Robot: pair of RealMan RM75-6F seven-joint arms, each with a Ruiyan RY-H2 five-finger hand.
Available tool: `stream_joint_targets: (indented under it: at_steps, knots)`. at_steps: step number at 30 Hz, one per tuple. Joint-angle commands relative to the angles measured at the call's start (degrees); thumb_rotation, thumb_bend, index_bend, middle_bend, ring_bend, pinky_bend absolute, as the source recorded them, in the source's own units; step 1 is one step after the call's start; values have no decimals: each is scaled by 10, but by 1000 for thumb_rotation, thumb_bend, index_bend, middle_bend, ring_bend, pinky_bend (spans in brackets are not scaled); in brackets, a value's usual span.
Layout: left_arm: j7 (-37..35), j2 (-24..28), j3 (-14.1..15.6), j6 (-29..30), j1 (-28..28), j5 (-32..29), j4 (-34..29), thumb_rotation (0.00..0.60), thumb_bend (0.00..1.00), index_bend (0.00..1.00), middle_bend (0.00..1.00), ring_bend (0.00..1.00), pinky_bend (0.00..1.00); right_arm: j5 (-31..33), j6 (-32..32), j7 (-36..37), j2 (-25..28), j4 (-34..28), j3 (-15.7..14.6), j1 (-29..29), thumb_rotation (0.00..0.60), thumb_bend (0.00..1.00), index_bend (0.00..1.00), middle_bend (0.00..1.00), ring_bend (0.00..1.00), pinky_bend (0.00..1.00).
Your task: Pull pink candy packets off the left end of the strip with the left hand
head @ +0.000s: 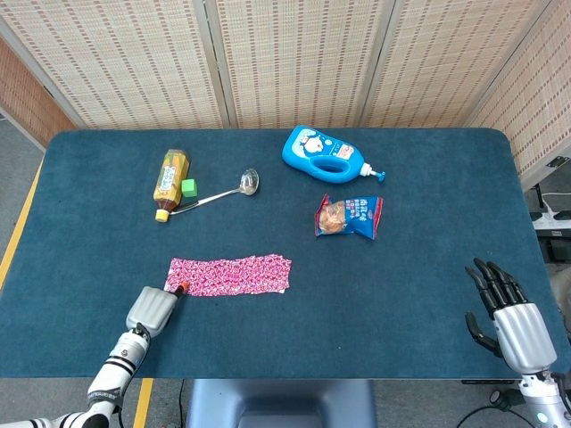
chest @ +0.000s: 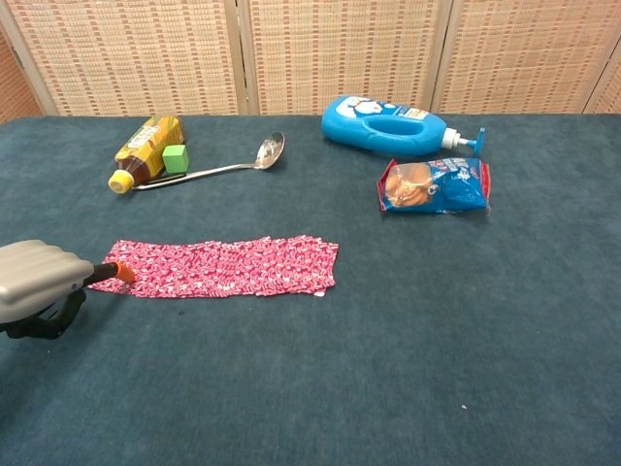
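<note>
The strip of pink candy packets (chest: 218, 267) lies flat on the surface, its long axis running straight away from the left hand (chest: 39, 286) toward the robot's right. Its left end sits at the orange fingertip (chest: 124, 274) of that hand, which touches or just overlaps the end packets; I cannot tell whether anything is pinched. The rest of the left hand is curled in, knuckles up, just outside the strip's end. The right hand (head: 513, 316) hovers well apart at the far right edge, fingers spread and holding nothing, so the left hand is by far the nearer. The strip looks like a thin, crinkled band of red-and-white patterned wrappers, slightly ragged at its right end.
</note>
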Motion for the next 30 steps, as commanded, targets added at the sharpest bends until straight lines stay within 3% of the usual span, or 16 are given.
stream_joint_targets:
  at_steps: [1, 10, 30]
  knots:
    - [3, 1, 3, 3, -3, -7, -2, 600, 937, 233, 716, 711, 657, 0, -1, 0, 0, -1, 0, 0, 600, 456, 0, 0, 0, 154]
    - [33, 3, 3, 31, -9, -57, -5, 600, 938, 205, 715, 710, 658, 0, -5, 1, 3, -2, 0, 1, 600, 455, 0, 0, 0, 154]
    - [24, 18, 4, 57, -12, -119, 2, 600, 942, 160, 715, 710, 659, 0, -14, -5, 2, -2, -1, 2, 600, 456, 0, 0, 0, 154]
